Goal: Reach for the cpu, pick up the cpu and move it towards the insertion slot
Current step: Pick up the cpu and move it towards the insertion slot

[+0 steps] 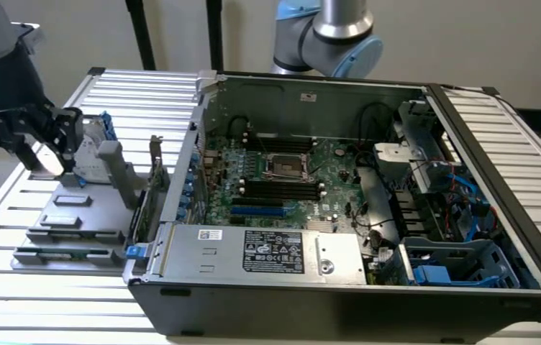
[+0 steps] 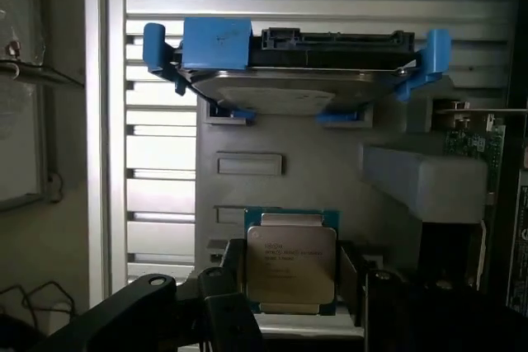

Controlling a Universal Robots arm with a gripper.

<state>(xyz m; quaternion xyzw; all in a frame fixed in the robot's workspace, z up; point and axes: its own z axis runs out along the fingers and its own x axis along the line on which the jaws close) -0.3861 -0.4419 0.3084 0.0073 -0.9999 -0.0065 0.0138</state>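
Note:
The cpu (image 2: 290,263), a flat square chip with a silvery top and a green-edged rim, sits between my gripper's (image 2: 293,290) two dark fingers, which press on its opposite sides. In the exterior view my gripper (image 1: 46,162) hangs at the exterior view's left, just above the grey parts fixture (image 1: 69,224), with the pale chip (image 1: 49,159) between its fingertips. The insertion slot (image 1: 285,167), a square socket with a shiny metal frame, lies on the green board inside the open computer case, well off towards the exterior view's right of the gripper.
A hard drive in a blue bracket (image 2: 289,80) stands upright on the fixture close beyond the gripper. The case wall (image 1: 193,136) rises between fixture and board. Black memory slots (image 1: 280,188) flank the socket. A second arm's base (image 1: 333,36) stands behind the case.

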